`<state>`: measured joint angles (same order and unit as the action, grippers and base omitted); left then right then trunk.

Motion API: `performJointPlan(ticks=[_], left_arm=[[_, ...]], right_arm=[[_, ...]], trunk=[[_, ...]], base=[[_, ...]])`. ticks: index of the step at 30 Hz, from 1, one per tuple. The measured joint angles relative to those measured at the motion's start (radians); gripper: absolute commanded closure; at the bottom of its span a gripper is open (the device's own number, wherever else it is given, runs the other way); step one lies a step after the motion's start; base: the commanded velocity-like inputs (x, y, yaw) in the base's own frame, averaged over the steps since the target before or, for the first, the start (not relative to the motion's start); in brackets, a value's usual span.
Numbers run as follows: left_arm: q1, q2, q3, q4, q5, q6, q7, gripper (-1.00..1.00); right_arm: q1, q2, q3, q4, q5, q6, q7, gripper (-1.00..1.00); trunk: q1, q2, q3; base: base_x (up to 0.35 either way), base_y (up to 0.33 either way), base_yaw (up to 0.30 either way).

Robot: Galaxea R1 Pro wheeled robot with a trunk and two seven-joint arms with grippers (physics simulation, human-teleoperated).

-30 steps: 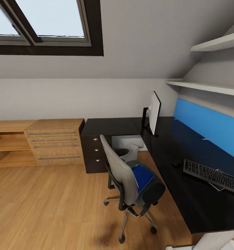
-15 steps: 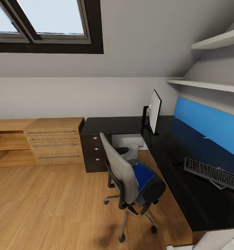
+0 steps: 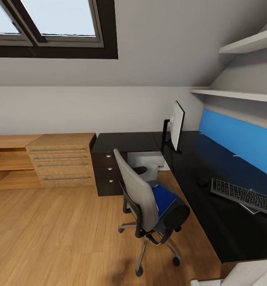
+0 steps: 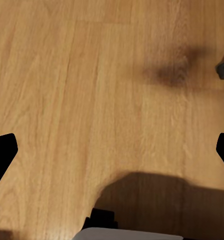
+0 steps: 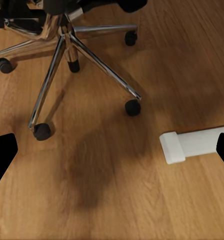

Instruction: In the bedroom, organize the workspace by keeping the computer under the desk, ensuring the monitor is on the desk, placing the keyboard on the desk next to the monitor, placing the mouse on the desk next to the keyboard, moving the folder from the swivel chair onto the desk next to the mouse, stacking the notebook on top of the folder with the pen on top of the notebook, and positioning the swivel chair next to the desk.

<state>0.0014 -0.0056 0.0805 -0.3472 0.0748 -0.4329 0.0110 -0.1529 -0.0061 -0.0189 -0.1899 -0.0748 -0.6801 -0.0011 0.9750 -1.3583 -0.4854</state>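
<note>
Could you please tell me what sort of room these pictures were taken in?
Probably an attic home office or study: a long black-topped desk with a flat black-edged monitor, a grey upholstered swivel chair on wooden flooring, and a skylight window in the sloping ceiling.

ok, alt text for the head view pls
A grey swivel chair with a blue folder on its seat stands beside a black L-shaped desk holding a monitor, keyboard and mouse, on a wooden floor.
</note>
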Motion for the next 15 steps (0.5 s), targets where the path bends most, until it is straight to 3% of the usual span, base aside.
performJointPlan(ticks=[15], left_arm=[[0.0, -0.001, -0.001, -0.003, 0.0, 0.0, 0.0, -1.0]], right_arm=[[0.0, 0.0, 0.0, 0.0, 0.0, -0.001, 0.0, -1.0]], trunk=[[0.058, -0.105, -0.047]], base=[[0.0, 0.0, 0.0]])
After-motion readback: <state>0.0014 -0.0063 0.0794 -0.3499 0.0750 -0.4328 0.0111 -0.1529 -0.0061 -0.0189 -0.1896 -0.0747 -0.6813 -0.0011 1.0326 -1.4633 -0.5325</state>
